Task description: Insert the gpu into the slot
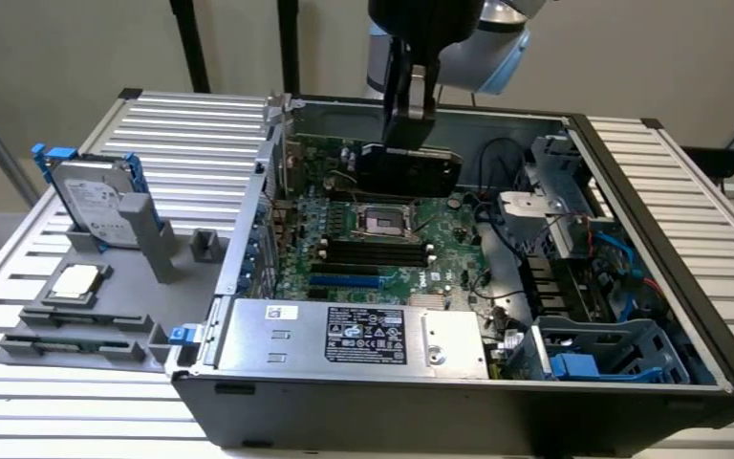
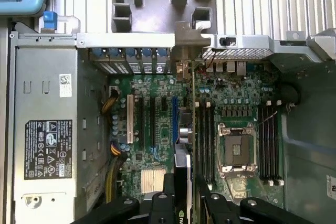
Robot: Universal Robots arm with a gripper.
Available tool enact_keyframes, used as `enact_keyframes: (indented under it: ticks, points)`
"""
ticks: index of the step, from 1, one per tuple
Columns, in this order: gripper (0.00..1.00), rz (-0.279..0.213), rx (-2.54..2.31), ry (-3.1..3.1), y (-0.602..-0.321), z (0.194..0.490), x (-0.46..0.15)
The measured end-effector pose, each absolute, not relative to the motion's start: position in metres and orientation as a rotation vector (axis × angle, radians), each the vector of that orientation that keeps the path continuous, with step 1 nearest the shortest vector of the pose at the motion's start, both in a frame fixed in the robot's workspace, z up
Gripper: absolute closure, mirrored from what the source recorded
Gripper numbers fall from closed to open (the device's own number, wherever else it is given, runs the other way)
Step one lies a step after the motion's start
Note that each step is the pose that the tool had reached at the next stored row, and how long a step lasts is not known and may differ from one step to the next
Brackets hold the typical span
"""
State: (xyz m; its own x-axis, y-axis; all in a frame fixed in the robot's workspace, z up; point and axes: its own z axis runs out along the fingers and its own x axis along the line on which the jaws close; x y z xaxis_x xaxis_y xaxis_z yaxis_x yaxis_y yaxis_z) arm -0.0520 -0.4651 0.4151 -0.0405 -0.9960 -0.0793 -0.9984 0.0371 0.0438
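Hangs straight down into the open computer case [image 1: 469, 421]. Grips the gpu [image 1: 408, 170] by its upper edge in a clenched claw [image 1: 408, 129], held upright, raised over the green motherboard [image 1: 450, 251] near the CPU socket [image 1: 386, 222]. Not yet seated in the blue slot [image 1: 344, 282].

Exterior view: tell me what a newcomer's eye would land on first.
An open dark-grey computer case sits on a slatted metal table, its green motherboard exposed. Over the board's far end the gripper hangs shut on the thin flat black gpu, not yet in the long bright-blue slot. At the case's near edge lies a large silver labelled power-supply box.
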Motion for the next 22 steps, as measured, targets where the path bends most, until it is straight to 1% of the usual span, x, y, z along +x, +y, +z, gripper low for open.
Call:
enact_keyframes:
  ticks: [22]
  points:
    - [0.74, 0.135, -2.158, 2.242, -0.465, 0.375, -0.055]
